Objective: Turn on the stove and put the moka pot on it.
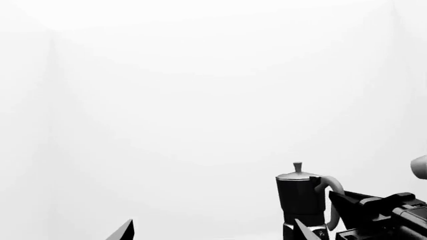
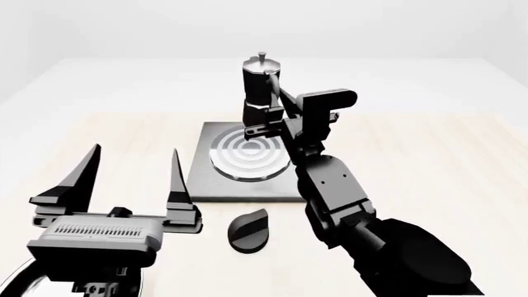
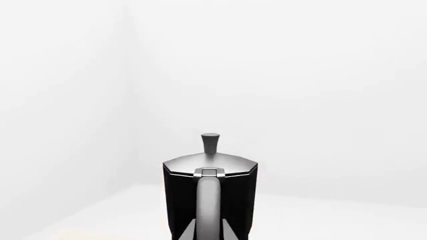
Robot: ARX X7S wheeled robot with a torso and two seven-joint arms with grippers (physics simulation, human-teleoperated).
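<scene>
The moka pot (image 2: 259, 90), black with a silver knobbed lid, is held up over the far part of the stove (image 2: 206, 179), a flat grey square plate with raised rings (image 2: 250, 154). My right gripper (image 2: 272, 114) is shut on the pot's side handle. In the right wrist view its fingers (image 3: 180, 231) flank the handle of the moka pot (image 3: 210, 192). The black round knob (image 2: 247, 230) lies on the table in front of the stove. My left gripper (image 2: 132, 179) stands open and empty at the front left, well short of the moka pot (image 1: 298, 195).
The light wooden table (image 2: 429, 167) stretches right of the stove. A round rim (image 2: 12, 279) shows partly under my left gripper at the lower left corner. My right arm (image 2: 347, 204) crosses from the lower right toward the pot.
</scene>
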